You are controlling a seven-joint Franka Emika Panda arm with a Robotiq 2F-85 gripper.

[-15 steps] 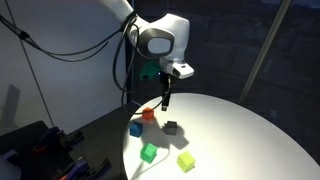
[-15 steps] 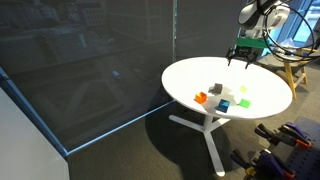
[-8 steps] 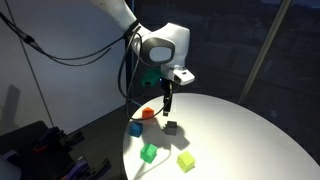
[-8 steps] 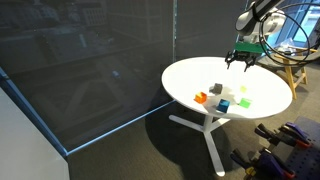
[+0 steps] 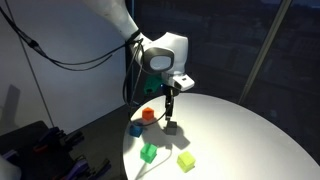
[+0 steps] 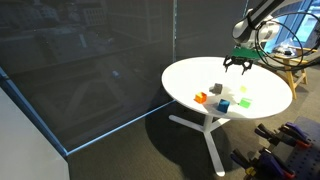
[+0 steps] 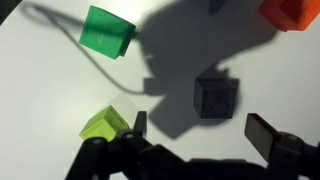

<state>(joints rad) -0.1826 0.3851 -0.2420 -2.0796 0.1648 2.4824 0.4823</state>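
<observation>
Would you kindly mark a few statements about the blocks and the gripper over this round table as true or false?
The gripper hovers above the dark grey block. True.
The fingers are clamped on the orange block. False: the fingers stand open and empty; the orange block sits apart on the table.
The table is white and round. True.
The green block is stacked on the yellow-green block. False: the green block and the yellow-green block lie apart on the table.
</observation>
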